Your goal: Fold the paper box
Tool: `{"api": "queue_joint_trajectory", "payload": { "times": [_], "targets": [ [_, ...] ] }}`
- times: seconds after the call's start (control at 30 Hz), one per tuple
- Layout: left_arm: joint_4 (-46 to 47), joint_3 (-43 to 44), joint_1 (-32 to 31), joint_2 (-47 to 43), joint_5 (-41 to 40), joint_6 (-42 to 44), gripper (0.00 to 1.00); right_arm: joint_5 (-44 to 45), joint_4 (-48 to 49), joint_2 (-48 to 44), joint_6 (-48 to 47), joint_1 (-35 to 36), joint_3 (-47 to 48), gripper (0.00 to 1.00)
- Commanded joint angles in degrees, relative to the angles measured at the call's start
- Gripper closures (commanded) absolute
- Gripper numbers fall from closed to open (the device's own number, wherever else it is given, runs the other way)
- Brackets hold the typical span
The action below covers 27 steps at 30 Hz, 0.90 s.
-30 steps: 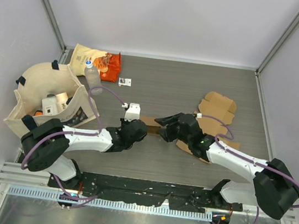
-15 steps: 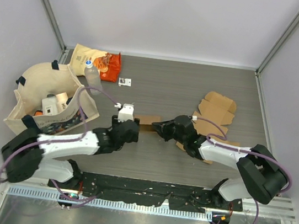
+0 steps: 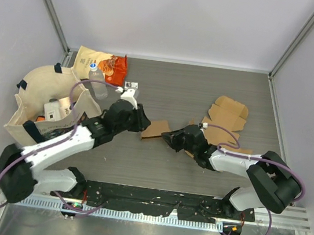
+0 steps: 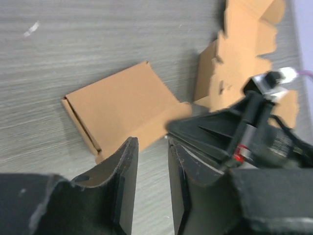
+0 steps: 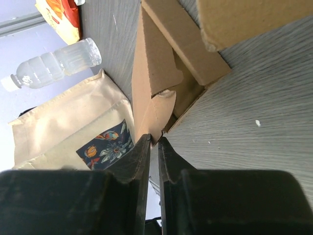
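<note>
Table (image 3: 178, 91); right jaws pinch paper box (image 3: 154, 130); left jaws apart.

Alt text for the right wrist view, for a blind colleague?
The right fingers pinch a flap corner of the paper box on the grey table. Beyond are a water bottle, a cream tote bag and a snack bag.

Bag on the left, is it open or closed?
Open: the cloth bag gapes wide at its mouth, so the top view looks right into it.
</note>
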Motion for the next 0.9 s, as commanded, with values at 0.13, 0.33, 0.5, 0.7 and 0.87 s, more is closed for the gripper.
{"api": "queue_joint_trajectory", "payload": {
  "times": [0.13,0.33,0.5,0.7,0.87],
  "targets": [
    [17.94,-2.69,1.39,21.09,8.96,-0.69,0.76,2.23,1.10,-3.57,-9.64,-0.35,-2.07,0.71],
    [23.50,-9.73,1.48,21.98,8.08,-0.08,0.73,-11.28,-3.10,-10.07,-35.82,-5.87,-3.13,0.50],
    [22.89,-10.52,1.39,20.32,7.37,1.85,0.70,-29.82,4.25,-10.89,-45.95,-14.23,-3.67,0.47],
    [17.45,-7.45,1.39,14.25,9.66,2.74,0.52,-42.85,14.98,6.08,-47.01,-14.77,5.92,0.68],
    [17.44,-9.11,1.48,8.88,10.01,1.16,0.50,-44.11,18.95,13.56,-47.27,-14.59,7.68,0.75]
  ]
}}
